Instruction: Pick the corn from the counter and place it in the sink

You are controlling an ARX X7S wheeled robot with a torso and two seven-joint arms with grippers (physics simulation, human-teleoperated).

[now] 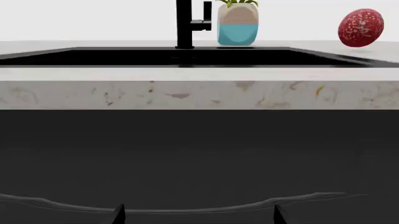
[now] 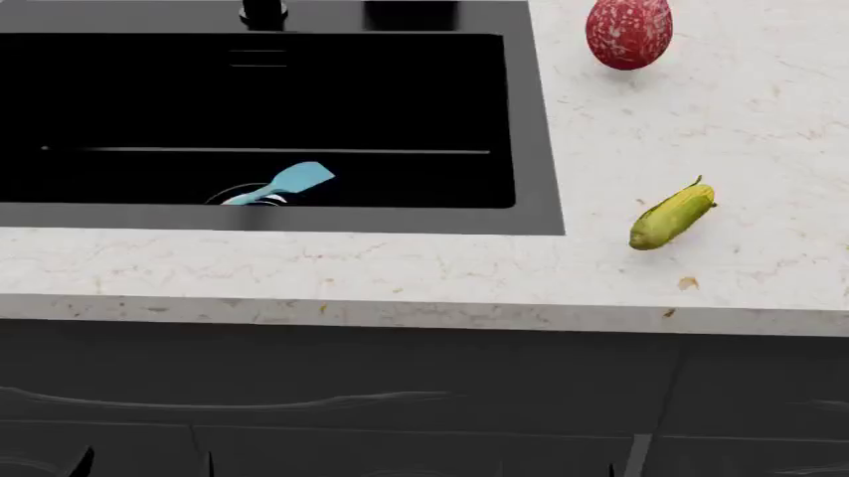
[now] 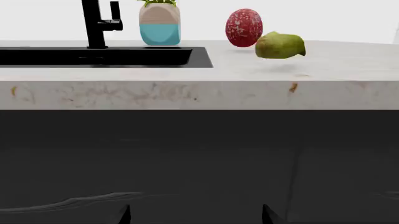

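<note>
Lying on the counter (image 2: 398,273), the corn (image 2: 671,216) sits above both low pincers.

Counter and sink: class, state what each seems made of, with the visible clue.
Counter: looks like polished marble-like stone; cream surface with beige veins, specks and a thick front edge. Sink: probably matte black composite or coated metal; flat, dull, glare-free rim.

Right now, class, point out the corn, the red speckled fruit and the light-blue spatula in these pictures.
corn (image 2: 671,216), head view, middle of the husked ear lying on the counter.
red speckled fruit (image 2: 629,32), head view, centre of its rounded body.
light-blue spatula (image 2: 297,181), head view, its blade, inside the sink.
</note>
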